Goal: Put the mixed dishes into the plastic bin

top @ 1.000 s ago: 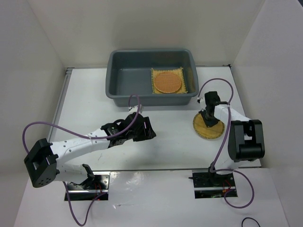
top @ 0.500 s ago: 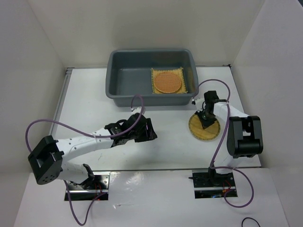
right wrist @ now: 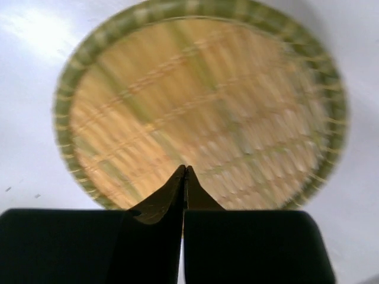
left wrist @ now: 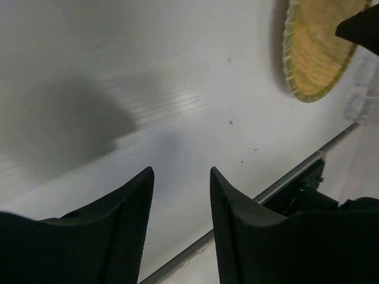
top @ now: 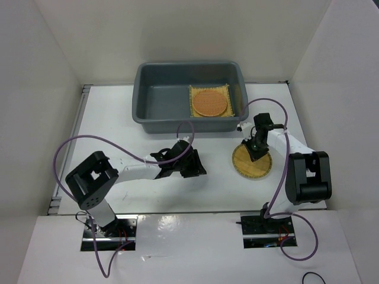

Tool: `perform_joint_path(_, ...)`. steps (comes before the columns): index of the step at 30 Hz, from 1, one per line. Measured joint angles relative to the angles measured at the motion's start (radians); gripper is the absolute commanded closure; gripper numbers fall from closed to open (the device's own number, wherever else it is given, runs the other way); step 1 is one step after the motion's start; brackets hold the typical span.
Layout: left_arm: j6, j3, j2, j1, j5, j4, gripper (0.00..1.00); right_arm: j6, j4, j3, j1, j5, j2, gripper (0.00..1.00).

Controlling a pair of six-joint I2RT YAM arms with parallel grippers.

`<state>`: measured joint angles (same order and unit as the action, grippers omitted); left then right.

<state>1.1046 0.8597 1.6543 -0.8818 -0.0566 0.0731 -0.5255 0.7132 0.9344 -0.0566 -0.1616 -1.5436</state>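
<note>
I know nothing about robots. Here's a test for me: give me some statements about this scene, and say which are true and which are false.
1. The orange-brown round disc lies on the square yellow mat inside the grey plastic bin. True.
2. The paler yellow round disc is in the bin too. False: it lies on the table, outside the bin and in front of its right end.
3. The right gripper is shut, its tips over the paler disc. True.
4. The left gripper holds a mat. False: its fingers stand apart over bare table, with nothing between them.
</note>
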Motion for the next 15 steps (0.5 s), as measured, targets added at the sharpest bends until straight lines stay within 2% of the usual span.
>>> perform_joint_path(9, 0.024, 0.061, 0.014, 0.026, -0.106, 0.087, 0.36, 0.091, -0.078, -0.015, 0.000, 0.183, 0.005, 1.00)
perform_joint_path(15, 0.025, 0.109, 0.067, 0.026, -0.153, 0.130, 0.35, 0.089, -0.080, -0.001, 0.000, 0.148, -0.076, 0.96)
